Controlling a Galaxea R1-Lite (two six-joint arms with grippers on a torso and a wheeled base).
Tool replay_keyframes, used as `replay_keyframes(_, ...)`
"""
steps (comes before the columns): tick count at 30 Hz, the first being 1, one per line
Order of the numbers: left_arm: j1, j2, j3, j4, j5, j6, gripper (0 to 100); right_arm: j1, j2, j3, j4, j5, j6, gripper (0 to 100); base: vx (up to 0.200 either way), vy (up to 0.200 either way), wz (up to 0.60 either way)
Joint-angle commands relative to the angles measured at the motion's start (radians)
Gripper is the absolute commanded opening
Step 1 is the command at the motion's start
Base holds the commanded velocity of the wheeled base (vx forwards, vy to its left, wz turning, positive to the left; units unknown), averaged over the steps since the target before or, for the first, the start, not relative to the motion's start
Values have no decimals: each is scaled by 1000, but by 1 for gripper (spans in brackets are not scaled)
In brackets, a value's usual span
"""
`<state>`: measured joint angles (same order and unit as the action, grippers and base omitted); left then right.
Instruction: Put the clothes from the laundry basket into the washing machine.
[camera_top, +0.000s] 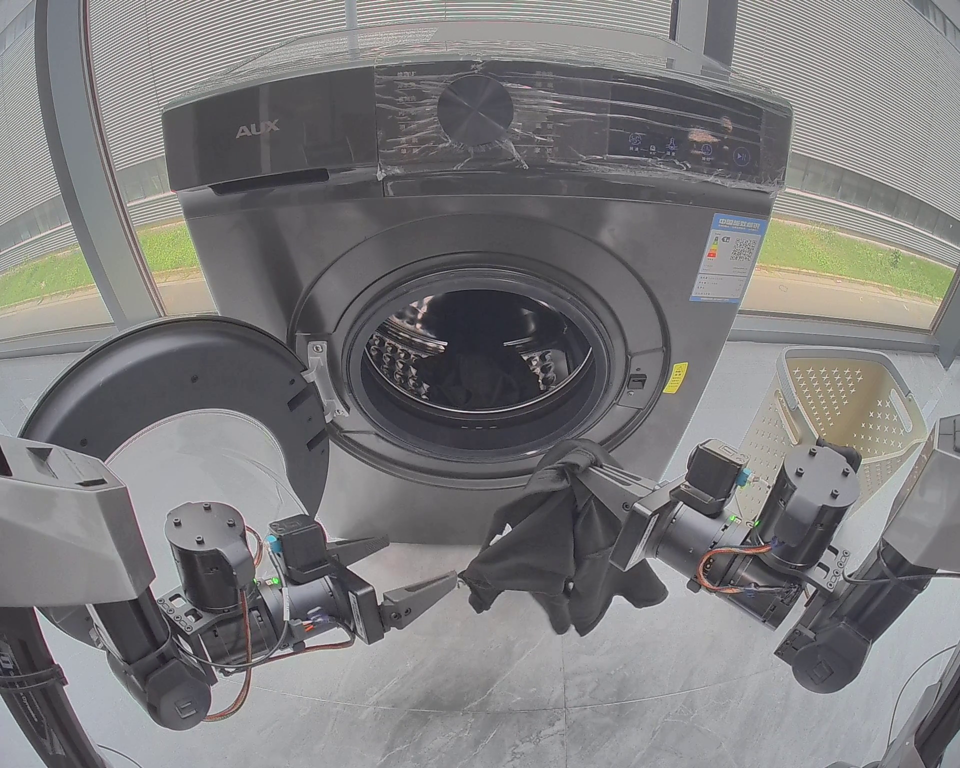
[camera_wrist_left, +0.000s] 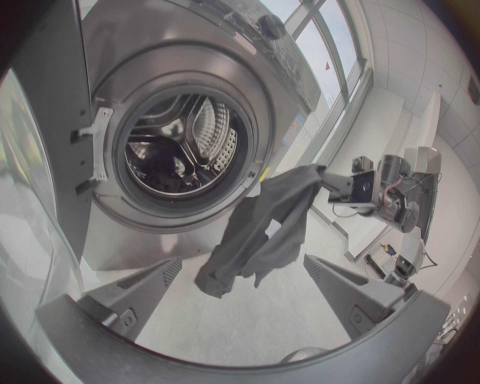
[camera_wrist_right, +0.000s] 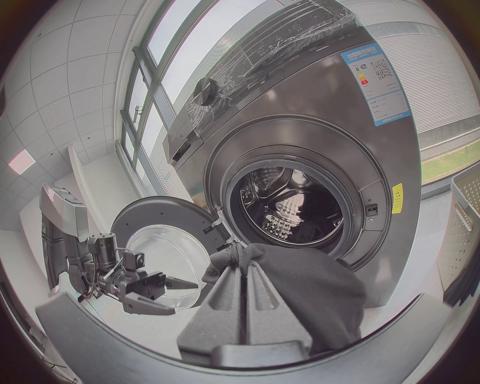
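From where I stand, the right gripper (camera_top: 592, 468) has its fingers pinched tight on a bunched corner of a dark garment (camera_top: 560, 560). It holds the garment just in front of the washing machine (camera_top: 300, 250), below the lip of the open drum (camera_top: 480, 365). The cloth hangs limp in folds, so I judge it light, soft and floppy, and its trailing tail could snag on the seal or spill outside the opening. The hold near one edge looks firm, though a grip nearer the middle would leave less dangling. The left gripper (camera_top: 420, 562) hovers spread wide and empty near the hanging hem, beside the swung-open door (camera_top: 170, 385). The laundry basket (camera_top: 850, 400) stands on the machine's right.
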<state>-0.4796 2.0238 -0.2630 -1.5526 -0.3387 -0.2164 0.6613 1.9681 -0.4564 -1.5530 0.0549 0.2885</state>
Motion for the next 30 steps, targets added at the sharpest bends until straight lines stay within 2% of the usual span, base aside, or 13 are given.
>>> replay_keyframes(1, -7, 41, 18, -6, -22, 5, 100, 0, -12, -7, -10, -10, 1, 0, 0, 0, 0)
replay_keyframes(6, 13, 61, 11, -4, -31, 28, 100, -2, -21, -11, -9, -10, 3, 0, 0, 0, 0)
replay_keyframes(9, 27, 75, 5, -3, -52, 49, 100, 0, -21, -21, -10, -10, 3, 0, 0, 0, 0)
replay_keyframes(15, 42, 144, -2, -4, -85, 107, 100, 1, -20, -19, -10, -10, 1, 0, 0, 0, 0)
replay_keyframes(18, 44, 181, -9, -4, -106, 127, 100, 4, -20, -21, -10, -10, 1, 0, 0, 0, 0)
replay_keyframes(21, 44, 213, -22, -4, -111, 146, 100, 8, -21, -21, -10, -10, 1, 0, 0, 0, 0)
replay_keyframes(24, 44, 274, -56, -4, -112, 181, 100, 9, -21, -21, -10, -10, 1, 0, 0, 0, 0)
replay_keyframes(30, 41, 352, -137, -4, -118, 192, 100, 12, -21, -21, -10, -12, 1, 0, 0, 0, 0)
